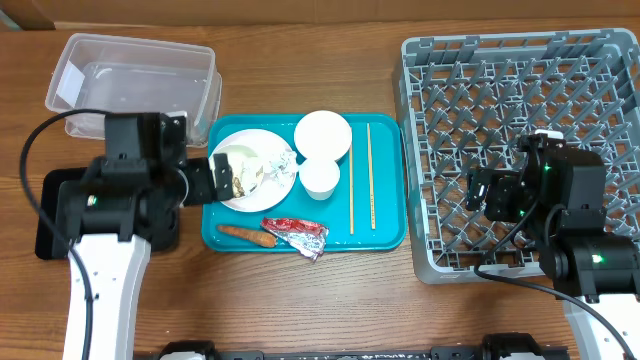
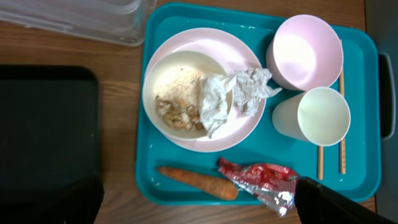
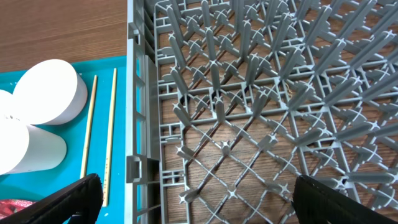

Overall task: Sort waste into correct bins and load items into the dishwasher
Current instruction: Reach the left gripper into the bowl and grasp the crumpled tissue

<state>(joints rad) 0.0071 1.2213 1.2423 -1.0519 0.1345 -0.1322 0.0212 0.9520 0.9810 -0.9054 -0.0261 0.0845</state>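
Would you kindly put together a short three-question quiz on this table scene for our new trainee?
1. True or false: the left gripper and the right gripper are both open.
2. Fill in: the crumpled tissue lies partly in the ____ of rice.
3. The chopsticks lie: A. on the teal tray; B. on the tissue; C. in the right gripper.
Key: 1 true; 2 bowl; 3 A.

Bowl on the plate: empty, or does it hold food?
Holds food: the bowl sitting on the plate contains rice and brownish scraps, and the crumpled tissue lies draped over its rim.
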